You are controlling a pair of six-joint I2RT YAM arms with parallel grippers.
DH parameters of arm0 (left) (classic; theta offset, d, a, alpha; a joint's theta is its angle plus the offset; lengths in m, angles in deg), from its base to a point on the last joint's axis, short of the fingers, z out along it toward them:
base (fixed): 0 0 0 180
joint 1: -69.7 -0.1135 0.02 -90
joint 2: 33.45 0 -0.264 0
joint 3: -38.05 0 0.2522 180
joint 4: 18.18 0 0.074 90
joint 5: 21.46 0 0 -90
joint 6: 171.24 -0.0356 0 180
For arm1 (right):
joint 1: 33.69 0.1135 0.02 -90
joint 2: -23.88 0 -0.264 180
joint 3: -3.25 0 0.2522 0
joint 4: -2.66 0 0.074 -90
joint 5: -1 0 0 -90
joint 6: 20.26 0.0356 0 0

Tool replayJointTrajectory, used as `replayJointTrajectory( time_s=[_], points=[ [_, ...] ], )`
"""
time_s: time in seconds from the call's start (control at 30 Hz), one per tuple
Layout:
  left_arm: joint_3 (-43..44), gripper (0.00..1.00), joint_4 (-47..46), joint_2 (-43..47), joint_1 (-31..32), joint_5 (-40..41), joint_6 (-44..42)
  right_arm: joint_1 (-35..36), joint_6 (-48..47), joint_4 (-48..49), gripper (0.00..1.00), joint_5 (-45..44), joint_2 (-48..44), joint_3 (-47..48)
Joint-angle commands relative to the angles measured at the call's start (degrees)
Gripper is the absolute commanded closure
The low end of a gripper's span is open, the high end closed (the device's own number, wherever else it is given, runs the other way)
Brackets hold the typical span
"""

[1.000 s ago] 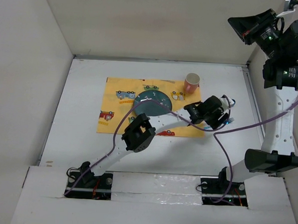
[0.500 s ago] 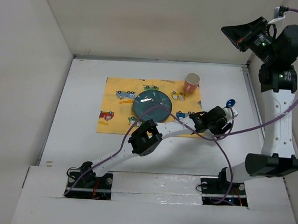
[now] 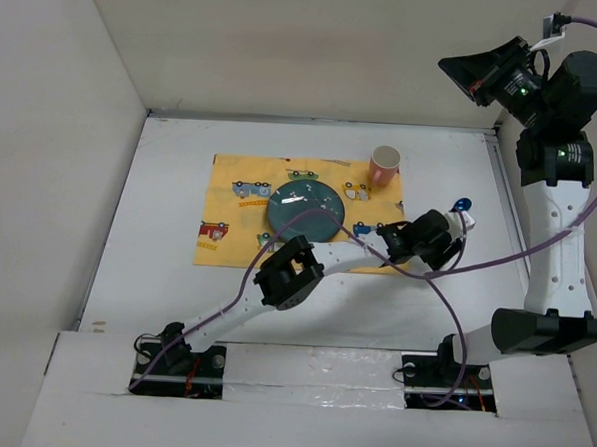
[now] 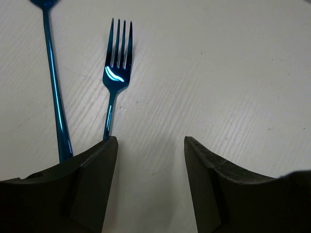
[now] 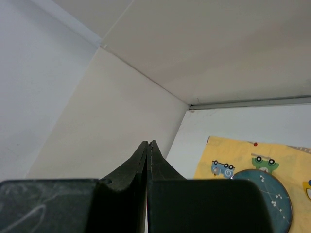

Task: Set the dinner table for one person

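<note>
Hovering over dinner table [image 4: 233,73] right of mat [image 3: 234,210] with left gripper [image 4: 149,141] spread wide, empty. Shift sideways to straddle fork [image 4: 116,73] handle only, not spoon [image 4: 54,97] alongside, then pinch. With right gripper [image 5: 147,144] pinched shut, aloft.

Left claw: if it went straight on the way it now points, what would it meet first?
Probably the bare dinner table: only white surface shows ahead of the open left claw. The blue fork lies just beside that line, so it looks missed, though depth is unclear.
</note>
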State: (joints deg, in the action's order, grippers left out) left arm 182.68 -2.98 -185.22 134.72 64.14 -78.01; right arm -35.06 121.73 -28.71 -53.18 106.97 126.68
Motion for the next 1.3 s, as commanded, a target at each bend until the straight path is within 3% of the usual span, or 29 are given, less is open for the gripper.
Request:
replayJointTrajectory(
  time_s=[0.0,0.23,0.67,1.13,1.27],
  points=[
    [4.2,0.46,-2.0,3.8,-0.2,1.3,-1.6,0.8,-1.2,0.2,0.99,1.3,0.2,2.1],
    [5.9,0.44,-2.5,-0.8,-1.3,2.3,-0.7,0.8,-1.8,0.0,0.99,0.9,0.8,2.0],
    [9.0,0.43,0.0,-6.8,-3.1,-3.5,-0.3,1.9,-1.8,-1.2,1.00,1.3,2.7,4.8],
    [0.8,0.75,3.3,-3.3,-2.6,-5.2,2.0,0.8,-1.0,0.7,1.00,1.8,1.6,3.8],
    [0.8,1.00,5.6,-3.2,-2.1,-3.8,2.0,-0.5,-0.4,1.3,1.00,2.2,1.0,3.6]
  ],
)
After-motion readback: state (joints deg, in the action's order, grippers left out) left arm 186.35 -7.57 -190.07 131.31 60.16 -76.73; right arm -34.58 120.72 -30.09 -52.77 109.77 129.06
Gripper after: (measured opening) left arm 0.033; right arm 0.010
